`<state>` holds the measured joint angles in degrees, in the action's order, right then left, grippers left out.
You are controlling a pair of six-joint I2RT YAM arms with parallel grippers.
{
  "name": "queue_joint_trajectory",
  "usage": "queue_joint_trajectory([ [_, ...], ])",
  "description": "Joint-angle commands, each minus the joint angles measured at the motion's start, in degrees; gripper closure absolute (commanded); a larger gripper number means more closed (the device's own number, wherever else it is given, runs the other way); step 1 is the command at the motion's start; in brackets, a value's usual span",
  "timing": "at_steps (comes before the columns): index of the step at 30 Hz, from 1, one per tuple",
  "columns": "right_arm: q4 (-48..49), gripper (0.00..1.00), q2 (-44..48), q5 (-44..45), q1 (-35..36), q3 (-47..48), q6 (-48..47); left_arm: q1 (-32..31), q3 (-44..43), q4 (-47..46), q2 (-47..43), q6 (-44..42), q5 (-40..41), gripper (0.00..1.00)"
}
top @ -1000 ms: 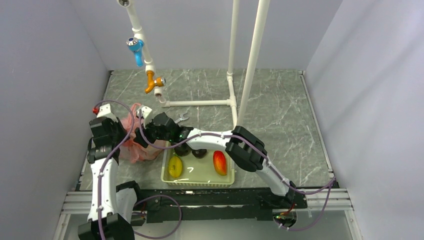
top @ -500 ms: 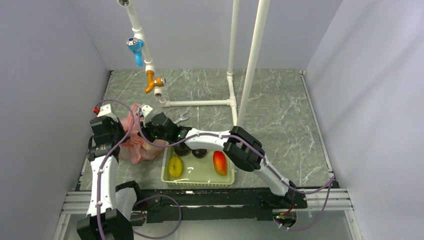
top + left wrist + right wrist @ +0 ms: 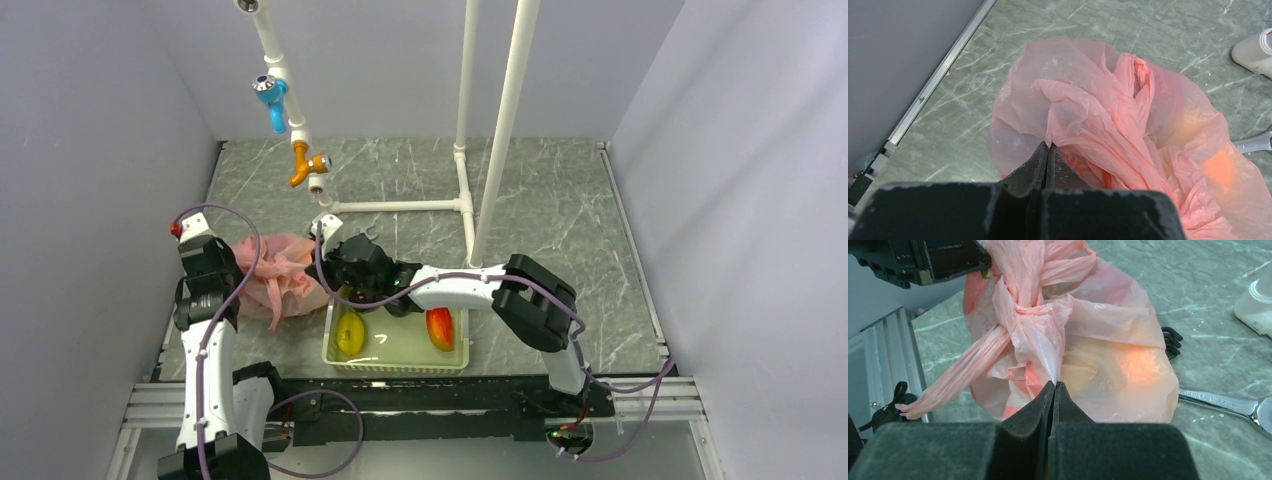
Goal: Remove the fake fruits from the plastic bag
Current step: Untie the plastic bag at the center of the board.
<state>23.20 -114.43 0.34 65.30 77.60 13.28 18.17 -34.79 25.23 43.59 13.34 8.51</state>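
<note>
My left hand (image 3: 1048,146) is closed, its fingers pinching a fold of the pink plastic bag (image 3: 1108,115) on the bag's left side. My right hand (image 3: 1054,384) is also closed, clamping a pleat of the film just below the twisted knot (image 3: 1023,305) at the bag's top.

The plastic bag lies on the marble-pattern tabletop (image 3: 560,200), just beside the left rim of the pale green basket (image 3: 395,360). The fake fruits (image 3: 1130,365) are inside the bag. They show only as orange-yellow patches through the film, so I cannot tell the individual pieces apart.

A wrench (image 3: 1228,401) lies on the tabletop just beside the bag. The basket holds a yellow fruit (image 3: 350,332) and a red-orange fruit (image 3: 439,326).
</note>
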Motion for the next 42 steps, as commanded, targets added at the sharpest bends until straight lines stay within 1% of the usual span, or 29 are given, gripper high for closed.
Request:
queue_joint_trajectory([
  [1, 3.22, 1.0, 1.77, 1.26, -0.26, -1.58, -1.14, 0.19, -1.54, -0.1, -1.0, 0.58, 3.16, 1.0],
  [2, 1.71, 1.0, 1.57, 1.12, -0.26, -0.47, -1.43, 0.19, -1.47, -0.22, -1.11, 0.35, 2.44, 1.0],
  [6, -2.25, 0.83, 0.96, 0.11, -0.09, 4.03, -2.55, 0.19, -1.42, -0.38, -1.56, -0.43, -0.38, 1.0],
  [10, -5.16, 0.56, -0.06, 0.96, 0.63, 7.99, -5.43, 0.17, -1.38, -0.57, -1.55, -0.82, -2.1, 1.0],
  [14, -9.85, 0.42, -2.88, 0.1, 1.26, 14.63, -7.41, 0.19, -1.6, -0.55, -1.37, -1.04, -3.15, 1.0],
  [15, -10.19, 0.37, -3.49, -0.05, 1.4, 15.73, -7.94, 0.18, -1.71, -0.6, -1.3, -1.09, -3.29, 1.0],
  [17, -10.55, 0.24, -4.73, -0.73, 1.65, 17.74, -8.48, 0.13, -1.77, -0.46, -1.21, -1.05, -3.41, 1.0],
  [19, -11.2, 0.16, -6.2, -2.46, 1.77, 19.8, -8.79, 0.19, -1.85, -0.41, -1.07, -1.18, -3.33, 1.0],
  [26, -13.79, 0.14, -11.34, -3.61, 1.82, 25.57, -8.35, 0.15, -1.95, -0.35, -1.3, -1.27, -3.02, 1.0],
  [30, -13.84, 0.14, -13.57, -2.99, 1.83, 27.27, -8.04, 0.19, -2.0, -0.57, -1.12, -1.18, -3.16, 1.0],
  [33, -15.8, 0.14, -15.6, -1.99, 1.81, 30.51, -7.43, 0.19, -2.12, -0.44, -0.65, -1.21, -3.45, 1.0],
  [36, -17.82, 0.19, -17.02, -0.87, 1.83, 33.01, -6.47, 0.13, -2.13, -0.48, -0.62, -1.21, -3.5, 1.0],
  [38, -17.37, 0.22, -16.6, -0.43, 1.78, 32.68, -5.9, 0.18, -2.05, -0.53, -0.76, -1.17, -3.59, 1.0],
  [40, -16.33, 0.32, -15.69, 1.24, 1.86, 31.47, -5.62, 0.18, -2.13, -0.46, -0.62, -1.05, -3.29, 1.0],
  [42, -15.81, 0.45, -14.68, 2.37, 1.85, 30.42, -5.43, 0.19, -2.04, -0.54, -0.7, -0.46, -2.4, 1.0],
])
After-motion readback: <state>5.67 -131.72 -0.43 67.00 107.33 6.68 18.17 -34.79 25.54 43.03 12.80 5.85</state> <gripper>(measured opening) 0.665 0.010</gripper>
